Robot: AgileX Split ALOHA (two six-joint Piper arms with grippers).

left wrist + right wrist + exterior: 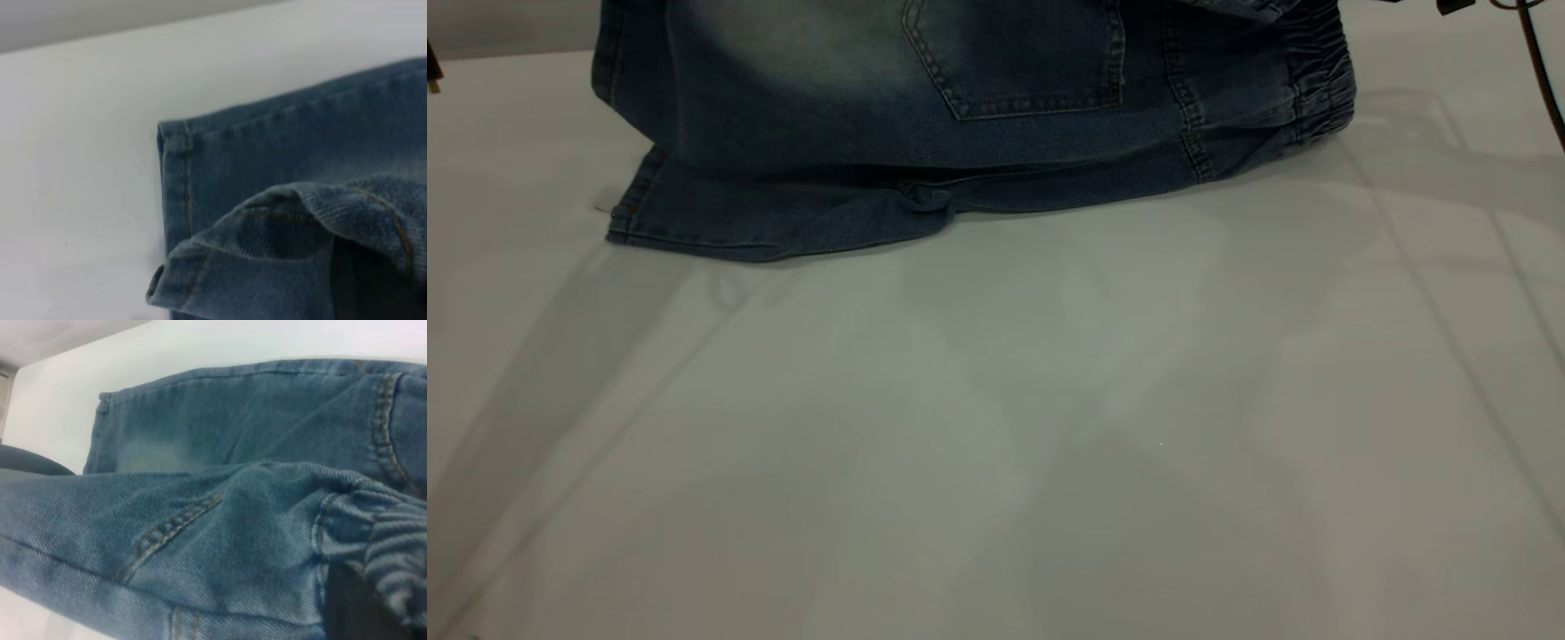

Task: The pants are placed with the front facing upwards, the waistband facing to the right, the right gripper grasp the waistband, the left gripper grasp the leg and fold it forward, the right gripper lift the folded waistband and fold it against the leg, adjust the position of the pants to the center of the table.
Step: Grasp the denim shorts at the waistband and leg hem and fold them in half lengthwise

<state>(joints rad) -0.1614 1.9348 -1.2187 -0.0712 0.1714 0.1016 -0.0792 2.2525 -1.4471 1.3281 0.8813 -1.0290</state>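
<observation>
The blue denim pants [960, 133] lie at the far edge of the white table [996, 427], with an upper layer showing a back pocket raised over the lower leg [765, 218]. The ruched waistband [1320, 80] is at the right end. In the left wrist view, a leg hem [267, 233] curls over my left gripper [373, 280], which is shut on it. In the right wrist view, the waistband [393, 553] bunches over my right gripper [353, 607], which is shut on it. In the exterior view both grippers are almost entirely out of view past the top.
A thin black cable [1538, 62] hangs at the top right corner. A small dark object [431, 71] shows at the left edge. Bare table stretches from the pants to the near edge.
</observation>
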